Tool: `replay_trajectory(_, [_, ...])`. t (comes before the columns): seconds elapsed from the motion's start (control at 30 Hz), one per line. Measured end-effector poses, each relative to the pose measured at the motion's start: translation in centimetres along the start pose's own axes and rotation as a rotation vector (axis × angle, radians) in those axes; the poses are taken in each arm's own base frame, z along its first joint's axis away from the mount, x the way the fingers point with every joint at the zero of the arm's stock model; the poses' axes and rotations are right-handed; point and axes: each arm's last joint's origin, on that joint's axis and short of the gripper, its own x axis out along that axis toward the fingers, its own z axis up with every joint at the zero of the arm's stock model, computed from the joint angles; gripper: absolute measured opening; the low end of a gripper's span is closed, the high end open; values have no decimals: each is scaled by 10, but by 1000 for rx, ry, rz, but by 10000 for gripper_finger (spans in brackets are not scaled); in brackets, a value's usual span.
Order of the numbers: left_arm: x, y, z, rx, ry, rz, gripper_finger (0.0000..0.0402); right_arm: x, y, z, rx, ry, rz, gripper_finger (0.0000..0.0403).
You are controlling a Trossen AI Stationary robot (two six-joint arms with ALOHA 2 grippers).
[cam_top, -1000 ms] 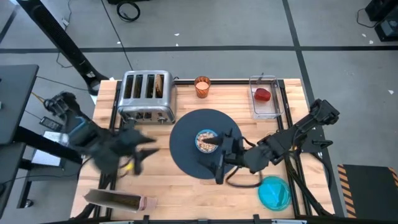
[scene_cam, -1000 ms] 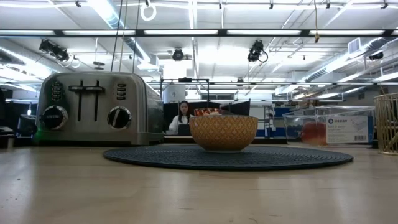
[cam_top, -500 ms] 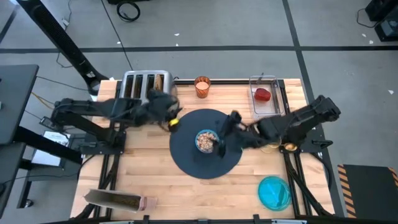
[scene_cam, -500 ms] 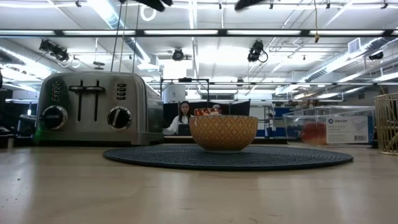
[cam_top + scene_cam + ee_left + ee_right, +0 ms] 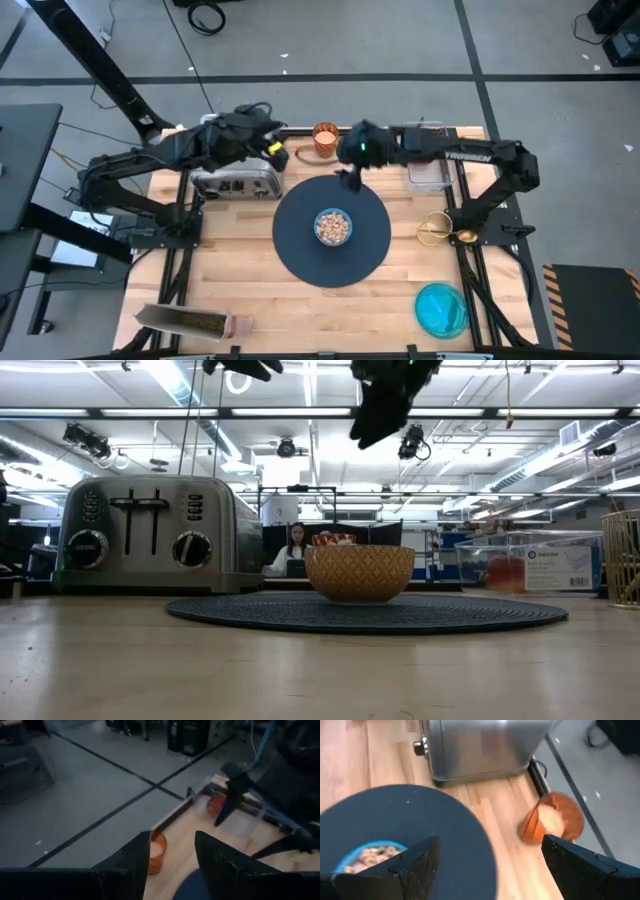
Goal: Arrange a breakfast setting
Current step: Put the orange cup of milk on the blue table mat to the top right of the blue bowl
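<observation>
One round dark-blue woven mat (image 5: 331, 230) at the tabletop's centre carries one small blue cereal bowl (image 5: 333, 226); one translucent orange plastic cup (image 5: 325, 138) stands at 12 o'clock. Both hands have swung to 12: left hand (image 5: 277, 152) spread over the toaster (image 5: 235, 165), right hand (image 5: 350, 175) wide, empty

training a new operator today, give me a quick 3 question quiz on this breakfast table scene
1. True or false: the bowl sits on the round mat.
2. What stands closest to the right gripper? A) teal plate B) orange cup C) cereal box
3. Fill in: the red fruit lies in a clear ____.

Key: 1 true; 2 B; 3 container.
</observation>
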Motion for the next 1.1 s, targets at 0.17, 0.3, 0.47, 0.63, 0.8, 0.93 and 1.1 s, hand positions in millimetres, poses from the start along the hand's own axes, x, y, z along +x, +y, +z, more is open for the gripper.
replay_trajectory(0.17, [-12,15,-1,-22,38,35,162,37,-45,2,-16,-79,75,348])
replay_trajectory(0.3, [-17,21,-1,-26,38,53,162,80,-71,-13,8,-28,111,348])
replay_trajectory(0.47, [-16,28,1,-37,22,116,162,122,-94,-36,11,61,104,348])
replay_trajectory(0.63, [-10,36,6,-67,-15,169,162,142,-102,-44,-26,44,147,348])
replay_trajectory(0.8, [-9,39,7,-79,-24,183,162,159,-102,-48,-77,17,168,345])
replay_trajectory(0.93, [-9,39,7,-85,-23,176,162,167,-102,-53,-71,34,162,323])
replay_trajectory(1.1, [-9,38,7,-93,-24,174,162,167,-102,-50,-75,11,143,271])
